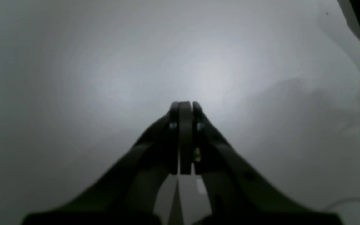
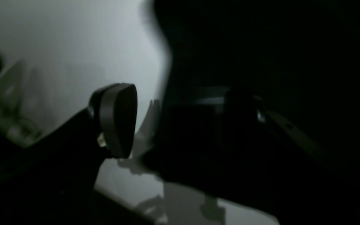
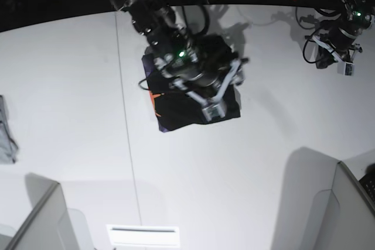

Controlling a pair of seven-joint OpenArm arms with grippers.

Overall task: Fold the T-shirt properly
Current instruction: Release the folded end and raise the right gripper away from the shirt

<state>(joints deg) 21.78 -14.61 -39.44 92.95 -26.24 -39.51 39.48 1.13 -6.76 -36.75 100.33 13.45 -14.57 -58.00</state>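
The black T-shirt point(image 3: 176, 114) lies as a compact, roughly square bundle on the white table point(image 3: 246, 168), with a small orange mark point(image 3: 153, 98) at its left edge. My right gripper point(image 3: 215, 105) hangs directly over the bundle's right part. In the right wrist view my right gripper point(image 2: 183, 122) is open: one finger pad point(image 2: 117, 120) shows over the table, the other is dim against the black cloth point(image 2: 261, 47). My left gripper point(image 3: 345, 65) stays far off at the table's back right. Its fingers point(image 1: 184, 106) are shut, holding nothing, above bare table.
A grey cloth piece point(image 3: 6, 136) lies at the table's left edge. Grey partition panels rise at the front left point(image 3: 35, 218) and front right point(image 3: 351, 203). A white strip point(image 3: 143, 235) sits at the front edge. Cables point(image 3: 310, 21) trail near the left arm.
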